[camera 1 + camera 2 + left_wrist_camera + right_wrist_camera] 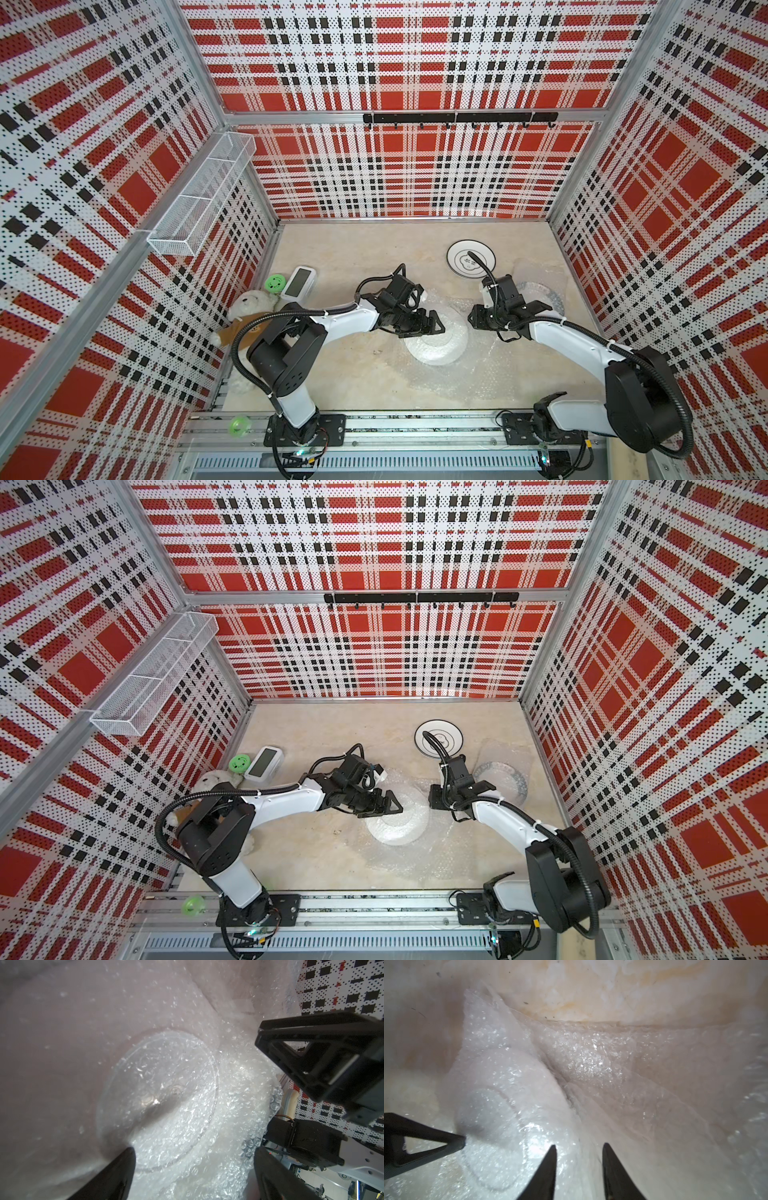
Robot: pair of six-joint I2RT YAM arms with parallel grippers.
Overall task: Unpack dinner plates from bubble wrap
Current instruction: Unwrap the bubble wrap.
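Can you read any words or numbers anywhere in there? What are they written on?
No text can be read for certain.
Bare plate: dark marks in its middle, too small to read.
Wrapped plate: grey patterned band under the bubble wrap, too blurred to read.
White gadget: grey screen, nothing readable.

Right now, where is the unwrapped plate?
In both top views, the bare plate lies far back, right of centre, beside a wrapped plate near the right wall.

White arm links (336, 322), black joints (286, 357), black corrugated cables (235, 349), black pointed tool fingers (546, 1172).
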